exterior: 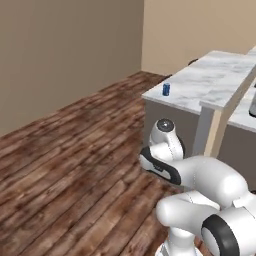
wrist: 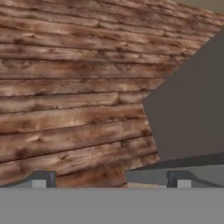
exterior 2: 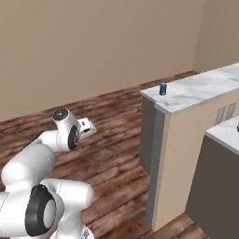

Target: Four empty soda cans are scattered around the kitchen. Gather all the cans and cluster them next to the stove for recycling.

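A small can (exterior: 166, 89) stands upright on the white-grey marble counter (exterior: 210, 80), close to the counter's near corner. This can looks blue, not red, though it is tiny in both base views and hard to see well. From the right base view the same can (exterior 2: 163, 88) sits near the left end of the counter (exterior 2: 196, 93), just by the edge.

The white arm (exterior: 200, 185) is folded low over the wood floor (exterior: 65, 160), well apart from the can. It stands beside the grey side of the counter.

In the hand view the gripper (wrist: 111, 183) points down at the brown floor planks (wrist: 70, 105). A dark grey panel (wrist: 192, 118) of the counter's side fills the right part of that view. The two dark finger tips (wrist: 41, 180) stand far apart, as wide as they go. Nothing is between them, so the gripper holds nothing.

Beige walls (exterior 2: 93, 46) rise behind the floor.
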Robot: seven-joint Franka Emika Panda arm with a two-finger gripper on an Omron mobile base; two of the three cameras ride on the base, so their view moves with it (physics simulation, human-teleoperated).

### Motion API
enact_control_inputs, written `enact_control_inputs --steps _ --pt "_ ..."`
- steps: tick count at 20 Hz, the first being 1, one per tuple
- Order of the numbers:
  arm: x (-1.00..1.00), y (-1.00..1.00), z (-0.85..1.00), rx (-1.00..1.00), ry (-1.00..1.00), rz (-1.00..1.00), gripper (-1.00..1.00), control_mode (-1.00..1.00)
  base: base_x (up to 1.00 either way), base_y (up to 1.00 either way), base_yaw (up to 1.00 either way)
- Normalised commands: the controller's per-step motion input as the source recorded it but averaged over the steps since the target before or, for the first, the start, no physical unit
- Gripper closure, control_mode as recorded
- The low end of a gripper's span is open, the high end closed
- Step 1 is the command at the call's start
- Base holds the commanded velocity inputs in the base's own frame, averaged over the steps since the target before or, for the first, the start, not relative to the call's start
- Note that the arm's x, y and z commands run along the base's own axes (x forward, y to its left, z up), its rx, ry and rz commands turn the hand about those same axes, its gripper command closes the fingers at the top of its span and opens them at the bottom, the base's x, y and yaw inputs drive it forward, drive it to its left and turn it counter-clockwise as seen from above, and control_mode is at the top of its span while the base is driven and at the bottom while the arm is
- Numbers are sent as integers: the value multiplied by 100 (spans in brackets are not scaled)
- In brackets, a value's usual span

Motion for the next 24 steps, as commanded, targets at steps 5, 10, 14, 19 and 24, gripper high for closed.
enact_control_inputs --steps 5,10,14,19,24 --pt "0 0 0 0 0 0 -100 100 62 76 -21" --pt "0 0 0 0 0 0 -100 100 40 72 -26" --pt "0 0 0 0 0 0 -100 100 27 60 -32" --pt "0 0 0 0 0 0 -100 100 20 56 -36" --pt "0 0 0 0 0 0 -100 100 11 61 -36"
